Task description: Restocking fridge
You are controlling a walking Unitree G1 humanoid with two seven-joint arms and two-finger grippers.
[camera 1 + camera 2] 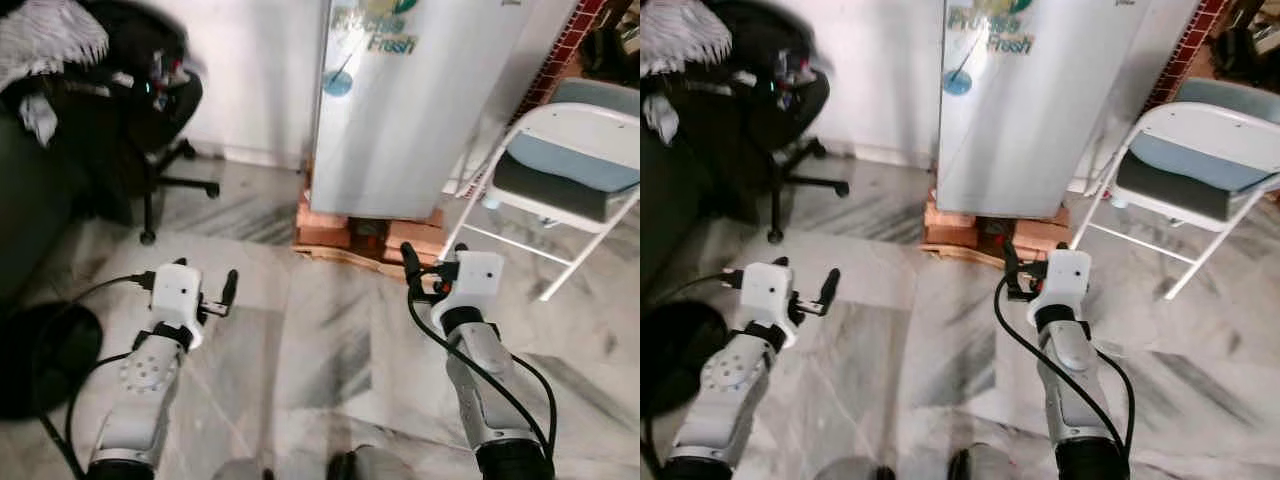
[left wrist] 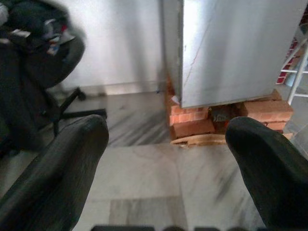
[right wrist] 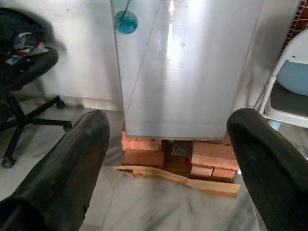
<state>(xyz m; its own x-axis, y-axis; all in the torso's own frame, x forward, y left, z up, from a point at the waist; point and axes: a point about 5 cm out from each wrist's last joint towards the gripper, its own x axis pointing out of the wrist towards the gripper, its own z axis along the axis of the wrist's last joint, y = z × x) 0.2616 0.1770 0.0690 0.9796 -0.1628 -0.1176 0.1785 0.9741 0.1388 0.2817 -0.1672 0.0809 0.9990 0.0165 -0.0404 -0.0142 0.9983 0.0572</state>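
Fridge point(image 1: 410, 110) door closed; chair point(image 1: 570, 170) crowds right.

Silver fridge point(image 1: 410, 120), red bricks point(image 1: 330, 232), grey-veined marble floor point(image 1: 300, 330)

Fridge point(image 1: 410, 110) on bricks point(image 1: 330, 232), chair point(image 1: 570, 170) right

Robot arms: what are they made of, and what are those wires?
Two silver metal arms. Each ends in a white boxy wrist block carrying a claw of two long black fingers: left claw, right claw. Black cables loop along both forearms.
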